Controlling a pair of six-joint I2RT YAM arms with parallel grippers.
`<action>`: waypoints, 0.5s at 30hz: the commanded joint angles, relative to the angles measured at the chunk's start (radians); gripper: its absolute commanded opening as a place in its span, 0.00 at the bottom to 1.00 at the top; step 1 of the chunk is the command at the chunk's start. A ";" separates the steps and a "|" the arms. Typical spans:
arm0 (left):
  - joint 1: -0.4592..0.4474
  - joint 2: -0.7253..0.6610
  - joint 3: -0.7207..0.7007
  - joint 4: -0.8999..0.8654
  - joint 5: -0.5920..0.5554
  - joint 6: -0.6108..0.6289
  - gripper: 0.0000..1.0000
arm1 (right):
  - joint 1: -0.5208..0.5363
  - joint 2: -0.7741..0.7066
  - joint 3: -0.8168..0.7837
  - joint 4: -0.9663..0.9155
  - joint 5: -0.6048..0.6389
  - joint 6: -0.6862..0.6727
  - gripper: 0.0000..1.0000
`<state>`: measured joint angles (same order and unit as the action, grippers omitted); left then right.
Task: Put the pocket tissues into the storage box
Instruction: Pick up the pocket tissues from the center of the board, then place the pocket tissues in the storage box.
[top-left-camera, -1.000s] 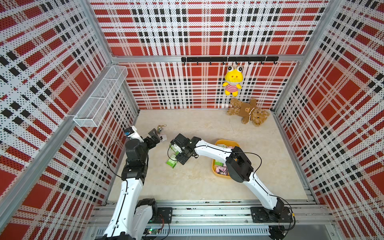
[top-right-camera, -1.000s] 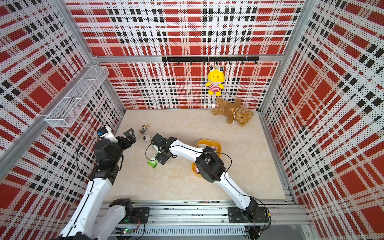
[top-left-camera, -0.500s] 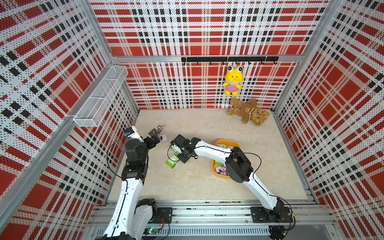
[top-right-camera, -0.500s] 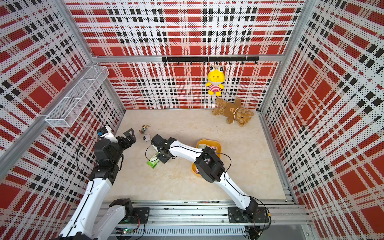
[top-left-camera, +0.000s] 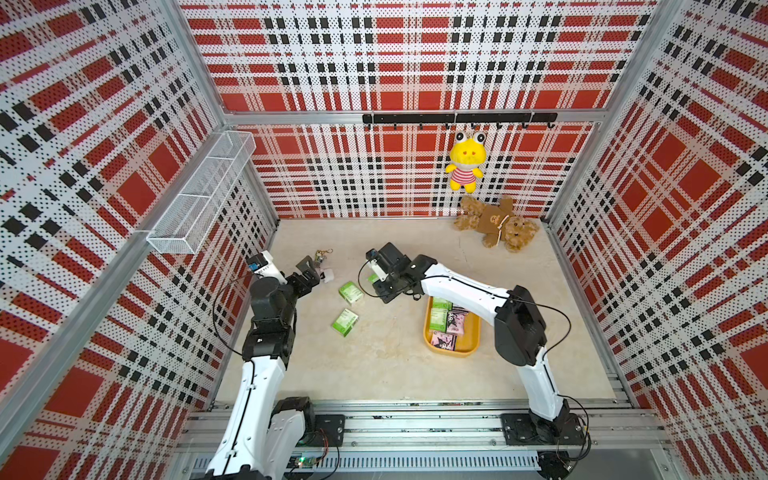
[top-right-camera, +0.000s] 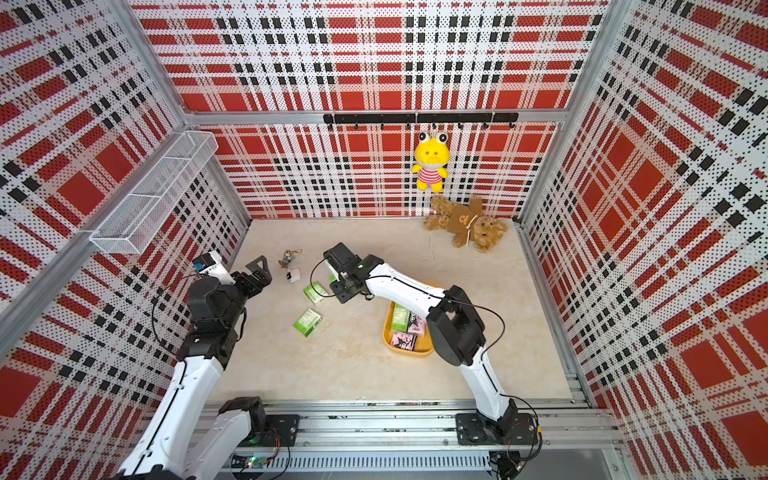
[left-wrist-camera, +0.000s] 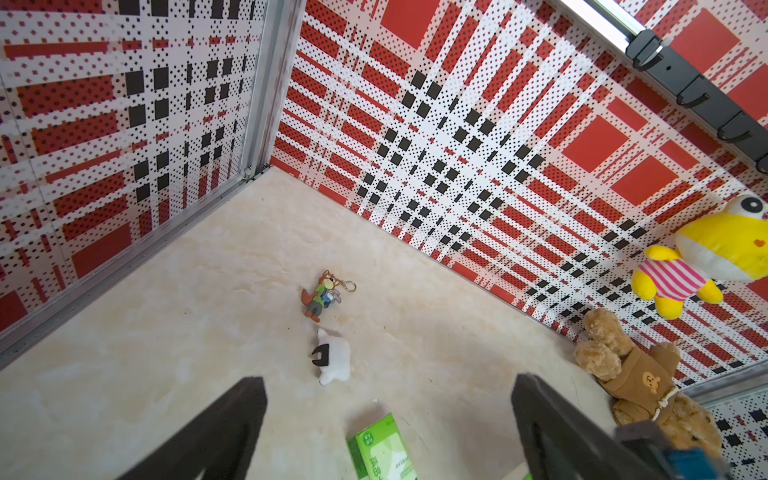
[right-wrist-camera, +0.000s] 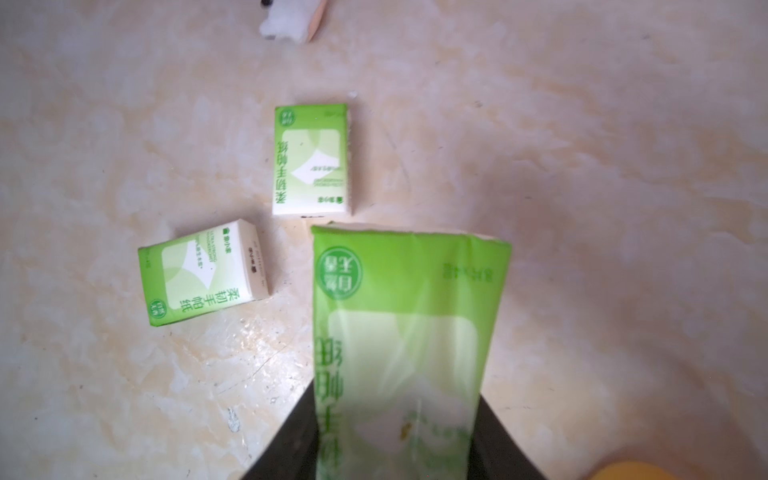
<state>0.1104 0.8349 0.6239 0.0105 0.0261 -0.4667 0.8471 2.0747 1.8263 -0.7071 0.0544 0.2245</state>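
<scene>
My right gripper (right-wrist-camera: 397, 399) is shut on a green-and-white pocket tissue packet (right-wrist-camera: 409, 316), held clear of the floor; in both top views the gripper (top-left-camera: 376, 280) (top-right-camera: 337, 286) hovers left of the storage box. Two more green packets (top-left-camera: 350, 291) (top-left-camera: 345, 322) lie flat on the floor below and to its left, also in the right wrist view as one packet (right-wrist-camera: 311, 160) and another (right-wrist-camera: 201, 272). The yellow storage box (top-left-camera: 453, 352) (top-right-camera: 409, 352) holds green packets (top-left-camera: 439, 318) and pink packets (top-left-camera: 444, 340). My left gripper (top-left-camera: 309, 270) (left-wrist-camera: 388, 380) is open and empty near the left wall, one green packet (left-wrist-camera: 384, 451) just ahead of it.
A small white plush (top-left-camera: 328, 275) and a fox keychain (top-left-camera: 321, 254) lie near my left gripper. A brown teddy bear (top-left-camera: 494, 226) lies at the back right under a hanging yellow frog plush (top-left-camera: 465, 164). A white wire basket (top-left-camera: 199, 199) hangs on the left wall.
My right gripper closed on a green packet and carried it up and toward the back right, away from the two packets left on the floor. The left arm has stayed put.
</scene>
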 joint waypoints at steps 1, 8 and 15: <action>-0.002 -0.011 0.028 -0.006 0.006 -0.006 1.00 | -0.036 -0.133 -0.118 0.020 0.020 0.075 0.45; -0.010 0.007 0.024 0.015 0.010 -0.018 1.00 | -0.089 -0.384 -0.428 -0.036 0.066 0.283 0.45; -0.034 0.019 0.015 0.042 0.006 -0.035 1.00 | -0.147 -0.507 -0.661 -0.044 0.088 0.436 0.46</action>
<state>0.0891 0.8478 0.6258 0.0189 0.0261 -0.4942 0.7315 1.6028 1.2171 -0.7452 0.1177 0.5686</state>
